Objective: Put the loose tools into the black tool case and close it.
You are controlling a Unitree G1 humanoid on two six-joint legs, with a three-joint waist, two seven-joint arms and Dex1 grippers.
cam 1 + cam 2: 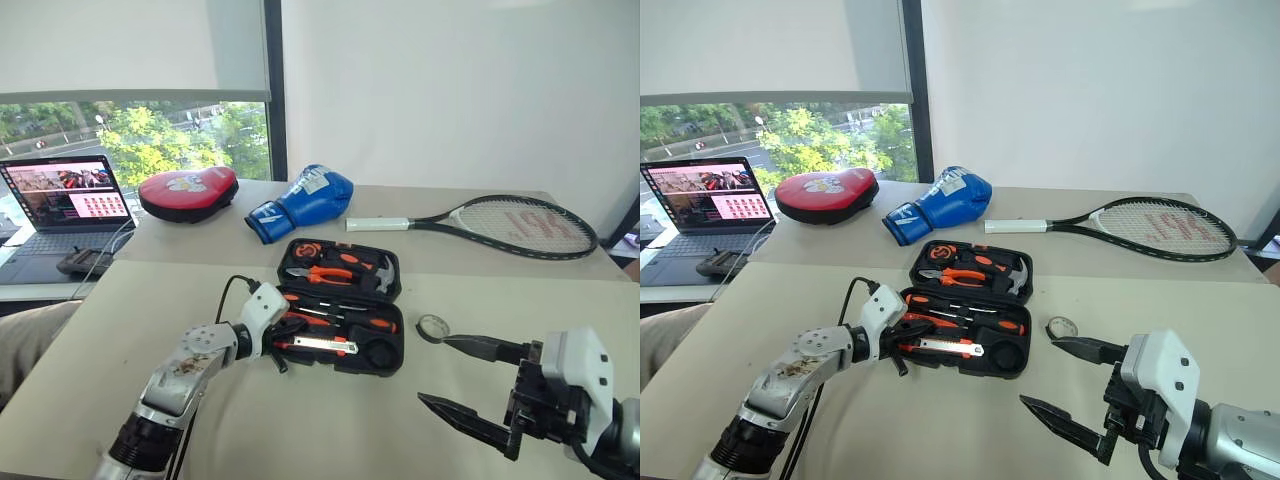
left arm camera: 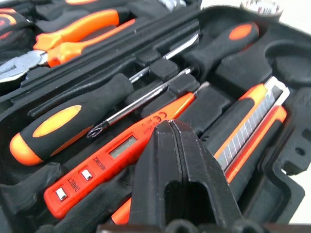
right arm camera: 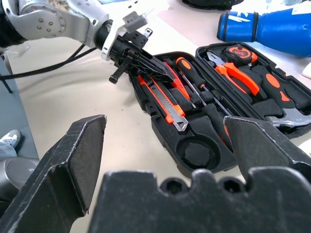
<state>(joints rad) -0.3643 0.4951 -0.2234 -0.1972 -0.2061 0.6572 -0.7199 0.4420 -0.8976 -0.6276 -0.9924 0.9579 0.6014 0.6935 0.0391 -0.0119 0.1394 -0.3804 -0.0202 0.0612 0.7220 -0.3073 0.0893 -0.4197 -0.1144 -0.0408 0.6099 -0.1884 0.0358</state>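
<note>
The case [image 1: 341, 306] lies open on the bench [image 1: 90, 340], its lower tray toward the robot and its lid half beyond, holding pliers and a hammer. In the tray sit two screwdrivers with orange-and-black handles [image 2: 68, 124], a thin orange tester [image 2: 114, 165] and a knife [image 1: 325, 344], all lying roughly along the tray's length, across the robot's front; the round pocket at the tray's right end [image 3: 197, 150] is bare. The tape roll [image 1: 434, 327] rests loose on the bench just beside the case's right edge. The left hand [image 1: 283, 343] is at the tray's left end, fingers pressed together with nothing between them that I can see, tips over the tester and the knife. The right hand [image 1: 455, 375] hangs near the robot, spread wide and empty, with the roll just past its upper finger. So the roll lies to the right of the case and far closer to the right hand; I'd judge it the last loose piece, with the lid then to fold toward the robot.
</note>
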